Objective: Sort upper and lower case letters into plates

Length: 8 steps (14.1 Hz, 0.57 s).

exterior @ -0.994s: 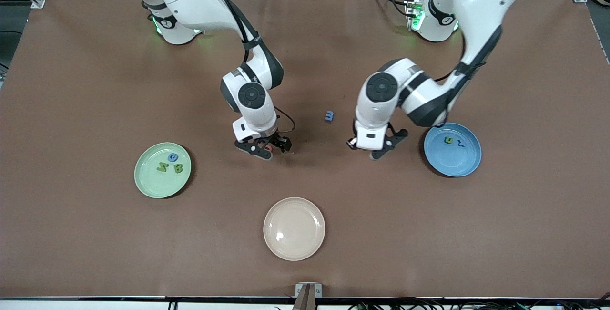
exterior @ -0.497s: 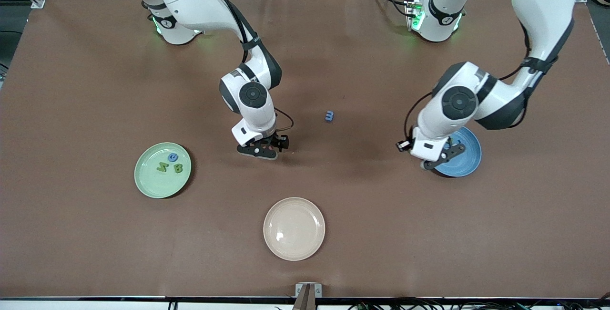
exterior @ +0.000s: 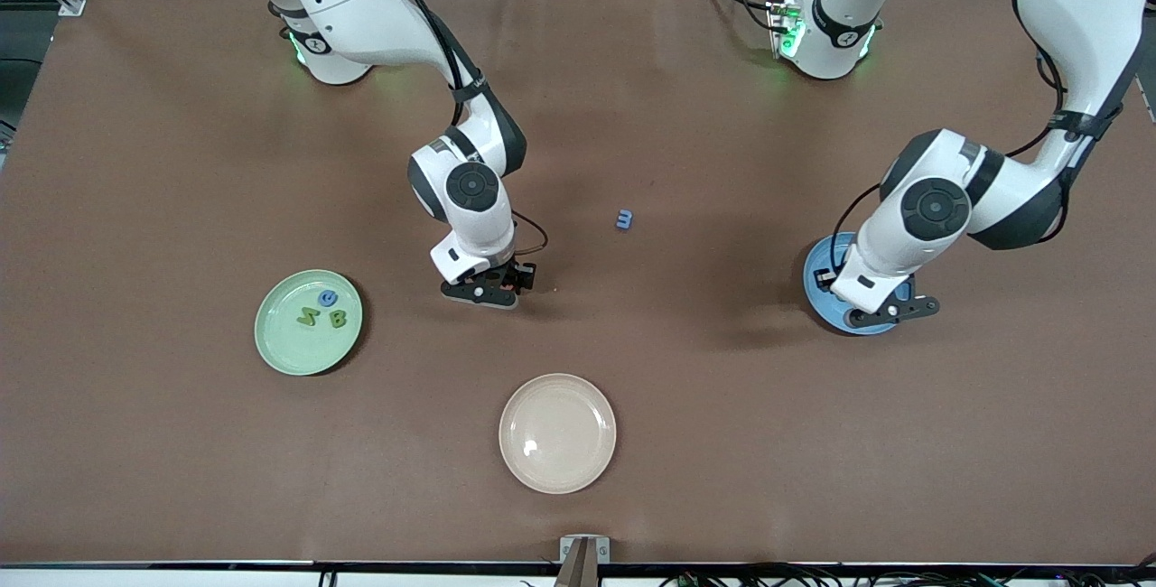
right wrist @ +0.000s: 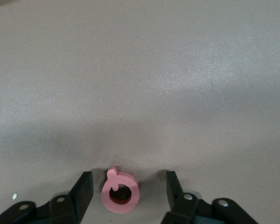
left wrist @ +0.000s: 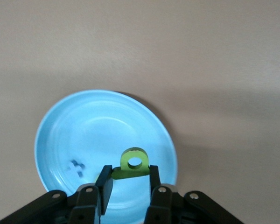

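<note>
Straddling a pink letter [right wrist: 120, 192] that lies flat on the brown table [exterior: 181, 163], the right end effector [exterior: 483, 291] sits low near the table's middle with its fingers [right wrist: 82, 190] spread, one to each side of the piece and neither yet touching it. The letter is a small ring with a short tail, lying directly between the fingers, so the coming pinch looks to need only a straight closing across the ring. The mint green plate [exterior: 275, 348], carrying three letters, lies toward the right arm's end of the table, a little nearer the front camera than this end effector, and this arm is plainly the one closer to it. At the left arm's end of the table, the left end effector [exterior: 890, 312] hangs over the sky blue plate [left wrist: 60, 126], pinching a green letter [left wrist: 133, 164] upright by its lower edge, its round hole showing above the fingertips. That letter is over the plate's inside, near the rim, with a small dark blue letter [left wrist: 76, 166] already lying in the plate. Judged from this, the drop needs little more than a release. A blue letter [exterior: 624, 219] lies alone on the table between the two arms, farther from the front camera than both end effectors. A cream plate [exterior: 519, 461] lies nearest the front camera.
</note>
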Available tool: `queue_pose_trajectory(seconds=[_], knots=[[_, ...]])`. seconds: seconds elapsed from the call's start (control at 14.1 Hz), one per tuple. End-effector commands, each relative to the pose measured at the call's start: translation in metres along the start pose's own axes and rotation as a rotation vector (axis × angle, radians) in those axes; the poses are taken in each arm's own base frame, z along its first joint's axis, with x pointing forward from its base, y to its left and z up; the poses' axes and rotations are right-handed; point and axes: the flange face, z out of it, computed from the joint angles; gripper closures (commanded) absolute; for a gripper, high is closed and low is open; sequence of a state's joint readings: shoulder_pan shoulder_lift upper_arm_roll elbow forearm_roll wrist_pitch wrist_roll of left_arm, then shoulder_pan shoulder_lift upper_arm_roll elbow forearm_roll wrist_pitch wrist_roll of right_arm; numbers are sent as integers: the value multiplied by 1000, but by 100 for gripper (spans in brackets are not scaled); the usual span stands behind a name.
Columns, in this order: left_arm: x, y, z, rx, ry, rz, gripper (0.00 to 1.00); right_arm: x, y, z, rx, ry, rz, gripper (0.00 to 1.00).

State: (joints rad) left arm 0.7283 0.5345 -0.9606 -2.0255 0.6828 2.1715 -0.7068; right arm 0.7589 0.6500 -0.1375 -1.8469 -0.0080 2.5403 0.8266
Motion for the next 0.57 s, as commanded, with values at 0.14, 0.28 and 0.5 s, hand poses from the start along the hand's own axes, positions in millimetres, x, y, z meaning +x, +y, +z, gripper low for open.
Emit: queue_pose_trajectory(seconds=[0.14, 0.28, 0.5], knots=[[5, -39, 41, -45, 55, 95, 85, -1, 4, 5, -4, 2, 2, 63], [8, -52, 61, -49, 73, 113, 85, 12, 16, 4, -4, 1, 33, 88], [7, -63, 82, -51, 71, 116, 85, 49, 50, -3, 1, 10, 71, 98]])
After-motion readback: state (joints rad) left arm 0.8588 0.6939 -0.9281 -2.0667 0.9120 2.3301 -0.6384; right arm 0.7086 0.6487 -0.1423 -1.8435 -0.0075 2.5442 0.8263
